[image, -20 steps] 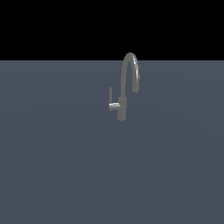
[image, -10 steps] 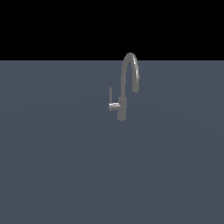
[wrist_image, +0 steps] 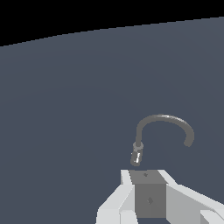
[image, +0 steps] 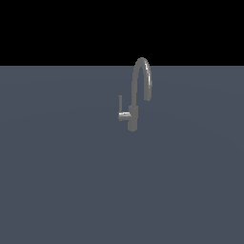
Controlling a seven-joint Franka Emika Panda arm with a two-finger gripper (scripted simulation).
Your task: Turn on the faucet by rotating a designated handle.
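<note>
Nothing has moved since the earlier frames: in the exterior view the faucet (image: 135, 107) stands alone on the grey table (image: 62, 181), its thin handle (image: 121, 106) upright beside the body, opposite the arched spout; no arm shows. In the wrist view the end effector (wrist_image: 148, 199) hangs well away from the faucet (wrist_image: 159, 135), holding nothing, its opening impossible to judge; the rigid, slick metal lever probably wants a push or pinch near its free tip.

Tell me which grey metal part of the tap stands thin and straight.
The handle: a thin upright bar on the faucet side stub, unlike the tall arched spout.
</note>
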